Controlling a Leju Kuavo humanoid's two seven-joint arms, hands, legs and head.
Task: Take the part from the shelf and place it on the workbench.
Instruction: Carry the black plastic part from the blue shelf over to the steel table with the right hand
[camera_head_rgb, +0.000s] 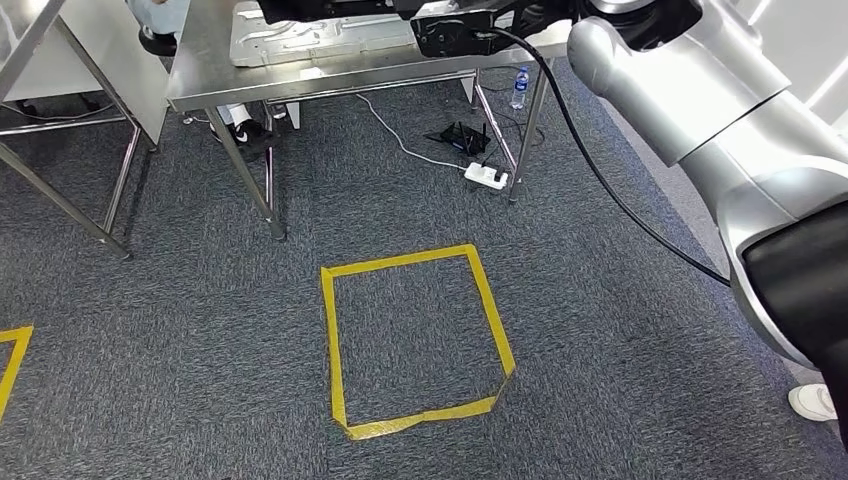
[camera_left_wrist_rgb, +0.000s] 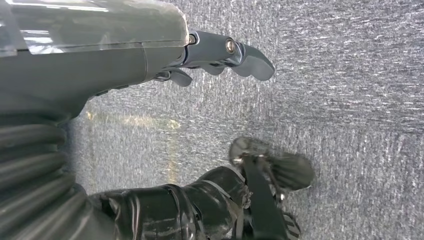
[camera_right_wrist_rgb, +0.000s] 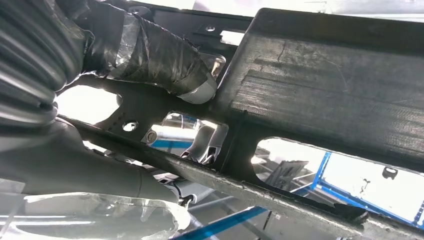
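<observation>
The part (camera_right_wrist_rgb: 325, 85) is a dark, flat frame with cut-out openings. My right hand (camera_right_wrist_rgb: 150, 60) grips it, the tape-wrapped thumb pressing on its face. In the head view my right arm (camera_head_rgb: 690, 90) reaches up and forward, and the dark part (camera_head_rgb: 340, 8) hangs over the steel workbench (camera_head_rgb: 200, 80) at the picture's top edge. A silver pressed-metal piece (camera_head_rgb: 300, 40) lies on the bench under it. My left hand (camera_left_wrist_rgb: 220, 55) hangs over the grey carpet with its fingers apart and nothing in it.
A yellow tape square (camera_head_rgb: 415, 340) marks the carpet in front of the bench. Under the bench lie a white power strip (camera_head_rgb: 487, 177), a black router (camera_head_rgb: 462, 135), a water bottle (camera_head_rgb: 519, 88) and a person's shoes (camera_head_rgb: 245, 130). Another metal frame (camera_head_rgb: 60, 200) stands at the left.
</observation>
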